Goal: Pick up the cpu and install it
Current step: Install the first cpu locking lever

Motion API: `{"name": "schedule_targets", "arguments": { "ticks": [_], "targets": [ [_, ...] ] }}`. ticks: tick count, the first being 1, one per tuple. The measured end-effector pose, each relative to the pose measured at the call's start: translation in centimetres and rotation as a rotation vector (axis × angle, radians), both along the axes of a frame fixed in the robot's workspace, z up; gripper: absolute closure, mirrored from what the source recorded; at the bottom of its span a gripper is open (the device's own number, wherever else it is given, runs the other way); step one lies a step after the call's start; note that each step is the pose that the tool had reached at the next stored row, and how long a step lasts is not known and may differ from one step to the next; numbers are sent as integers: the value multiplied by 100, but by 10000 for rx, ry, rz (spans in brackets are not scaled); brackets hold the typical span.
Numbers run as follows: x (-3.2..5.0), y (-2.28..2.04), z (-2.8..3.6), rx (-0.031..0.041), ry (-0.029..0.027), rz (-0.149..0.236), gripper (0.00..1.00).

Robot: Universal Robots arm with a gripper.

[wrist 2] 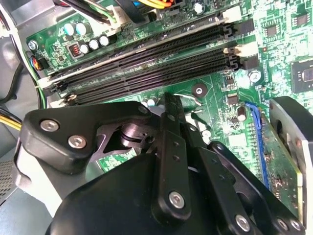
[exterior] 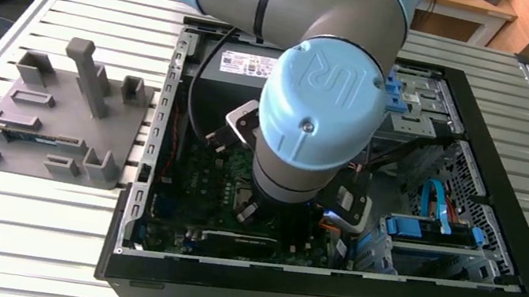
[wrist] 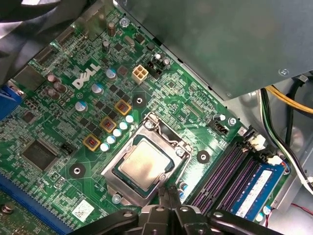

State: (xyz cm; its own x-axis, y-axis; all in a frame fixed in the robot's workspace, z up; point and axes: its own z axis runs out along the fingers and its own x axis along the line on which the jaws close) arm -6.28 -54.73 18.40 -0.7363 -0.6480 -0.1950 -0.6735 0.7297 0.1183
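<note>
The cpu (wrist: 144, 164), a small silver square, lies flat inside the open metal-framed socket (wrist: 172, 137) on the green motherboard (wrist: 93, 98). My gripper (wrist: 169, 194) hovers just beside the socket's edge, apart from the chip. Its black fingers (wrist 2: 170, 110) are pressed together with nothing between them, above the board near the black memory slots (wrist 2: 146, 58). In the exterior view the arm's blue-capped wrist (exterior: 319, 105) reaches down into the open computer case (exterior: 329, 278) and hides the gripper and the socket.
A grey tray (exterior: 57, 116) with upright holders stands on the slatted table at the exterior view's left. A memory stick (wrist: 254, 188) sits in a slot beside the socket. The power supply housing (wrist: 230, 44), cables (wrist: 288, 122) and drive cages (exterior: 444, 225) crowd the case.
</note>
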Motion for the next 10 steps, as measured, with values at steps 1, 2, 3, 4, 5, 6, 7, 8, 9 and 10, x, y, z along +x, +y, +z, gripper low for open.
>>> {"name": "schedule_targets", "arguments": {
  "ticks": [1,2,3,4,5,6,7,8,9,10],
  "targets": [
    [0,-1,0,1,0,-1,89],
    [-1,-2,-1,3,0,-1,89],
    [0,-3,-1,5,0,-1,89],
    [0,-4,-1,5,0,-1,89],
    [0,-4,4,5,0,-1,89],
    [0,-4,14,10,-1,-1,89],
    [-1,-3,30,12,-1,-1,89],
    [0,-3,48,11,-1,-1,89],
    [-1,-3,67,7,-1,-1,89],
    [-1,-4,81,6,0,-2,89]
  ]
}}
